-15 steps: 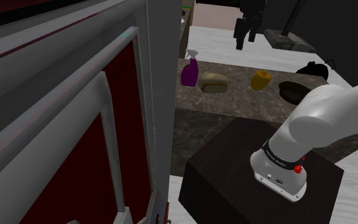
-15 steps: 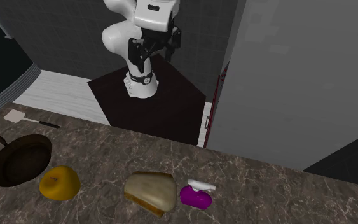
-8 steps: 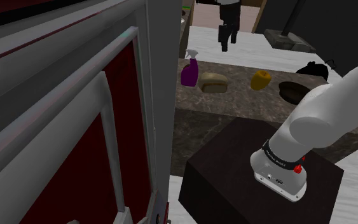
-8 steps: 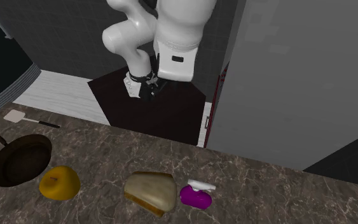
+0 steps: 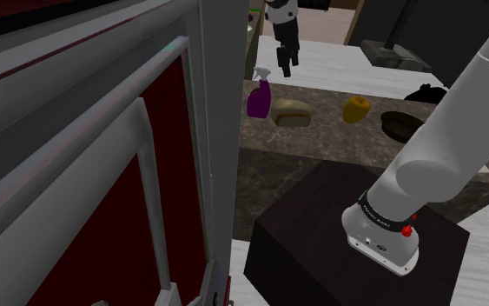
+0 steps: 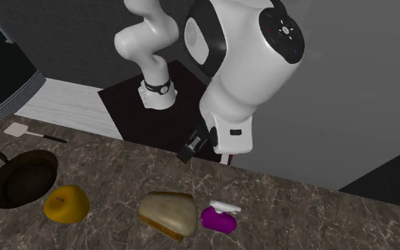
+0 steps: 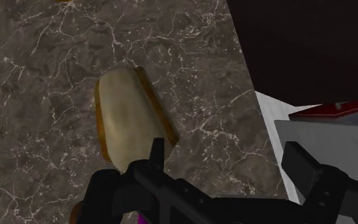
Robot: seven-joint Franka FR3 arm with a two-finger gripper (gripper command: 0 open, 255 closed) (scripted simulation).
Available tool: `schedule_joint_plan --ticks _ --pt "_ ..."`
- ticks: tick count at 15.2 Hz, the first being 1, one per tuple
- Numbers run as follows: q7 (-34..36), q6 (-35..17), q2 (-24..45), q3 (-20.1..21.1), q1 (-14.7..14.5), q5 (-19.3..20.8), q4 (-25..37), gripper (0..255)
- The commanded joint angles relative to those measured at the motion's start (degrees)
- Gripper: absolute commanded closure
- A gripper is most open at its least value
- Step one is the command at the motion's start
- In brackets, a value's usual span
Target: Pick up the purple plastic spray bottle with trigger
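The purple spray bottle (image 5: 259, 99) with a white trigger head stands on the dark marbled counter (image 5: 320, 139), at its end toward the shoulder view's left. In the second exterior view the bottle (image 6: 219, 217) stands right of a loaf of bread (image 6: 167, 212). My black gripper (image 5: 283, 59) hangs above the counter, a little nearer my base than the bottle and the bread and apart from both. In the wrist view the gripper (image 7: 228, 162) is open over bare counter with nothing between the fingers. The bread (image 7: 130, 114) lies ahead of one finger, and a sliver of purple shows at the hand's edge.
A yellow rounded thing (image 5: 356, 109), a dark pan (image 5: 403, 124) and a black object (image 5: 426, 93) sit further along the counter. A white spatula (image 6: 20, 129) lies by the pan (image 6: 20, 177). A tall red-panelled unit (image 5: 103, 174) stands close beside the bottle.
The arm has swung out over the counter. The gripper moved toward the shoulder view's left, from near my base to near the bottle, and stayed open.
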State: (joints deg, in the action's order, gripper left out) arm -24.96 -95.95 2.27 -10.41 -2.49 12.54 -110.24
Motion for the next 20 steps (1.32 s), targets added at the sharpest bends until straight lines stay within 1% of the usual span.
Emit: schedule_joint_plan --ticks 1,5,9,12,15,16,20 --pt "-2.6 -0.3 5.3 -0.1 0.2 0.3 4.0 0" --pt "-6.7 -0.1 15.3 0.4 0.4 0.9 12.5 0" --pt "-10.6 1.2 25.6 1.1 0.6 1.7 22.3 0" --pt "-13.4 2.9 33.7 1.7 0.7 2.4 30.8 0" --pt "-16.4 5.5 42.4 2.2 0.7 3.2 40.9 0" --pt "-16.6 5.6 43.0 2.2 0.7 3.3 41.6 0" --pt "-15.9 3.6 44.2 2.4 0.9 3.3 40.6 0"
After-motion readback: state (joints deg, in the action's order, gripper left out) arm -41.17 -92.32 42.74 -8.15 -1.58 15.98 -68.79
